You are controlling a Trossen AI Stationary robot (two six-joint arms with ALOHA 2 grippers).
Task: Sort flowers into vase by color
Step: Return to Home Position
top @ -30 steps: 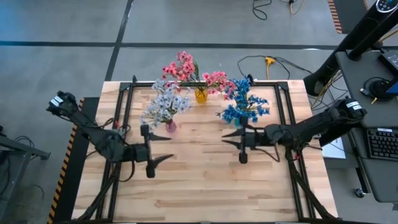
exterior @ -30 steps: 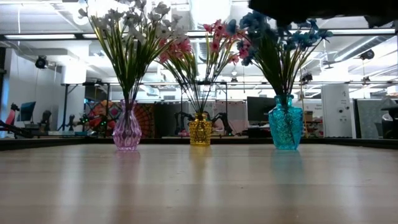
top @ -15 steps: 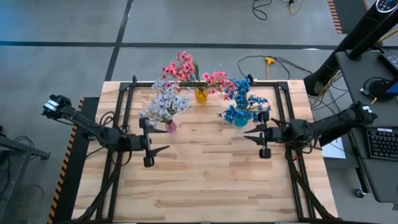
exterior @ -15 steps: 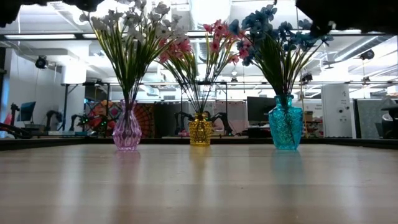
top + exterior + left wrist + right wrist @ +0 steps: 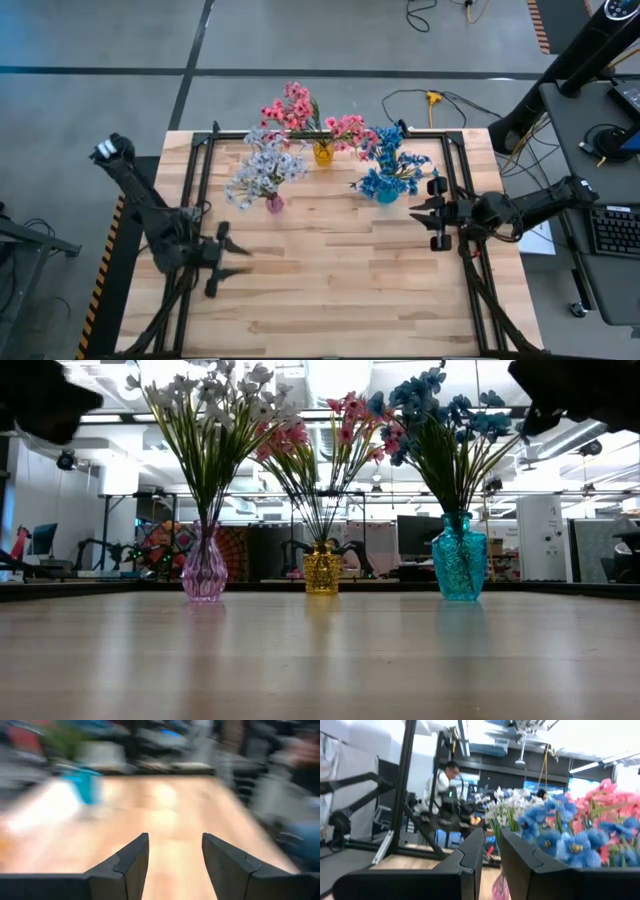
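Note:
Three vases stand in a row on the far part of the table. A pink glass vase [image 5: 204, 572] holds the white-lavender flowers [image 5: 262, 170]. A yellow vase [image 5: 322, 568] holds the pink flowers [image 5: 300, 112], and a blue vase [image 5: 460, 565] holds the blue flowers [image 5: 395, 165]. My left gripper [image 5: 175, 847] hovers open over the table's left side [image 5: 218, 262], nothing between its fingers. My right gripper [image 5: 491, 842] hovers right of the blue vase [image 5: 432, 215], shut to a narrow slit with nothing in it.
Black frame rails [image 5: 200, 180] run along the table's left and right sides. The bare wooden near half [image 5: 330, 290] has free room. A person [image 5: 442, 780] stands in the room behind. A desk with a keyboard [image 5: 612, 230] sits off the right edge.
My left gripper has drawn back toward the table's left and near edges, sinking and rolling. My right gripper has pulled away from the blue vase toward the right edge. The vases and flowers have stayed put.

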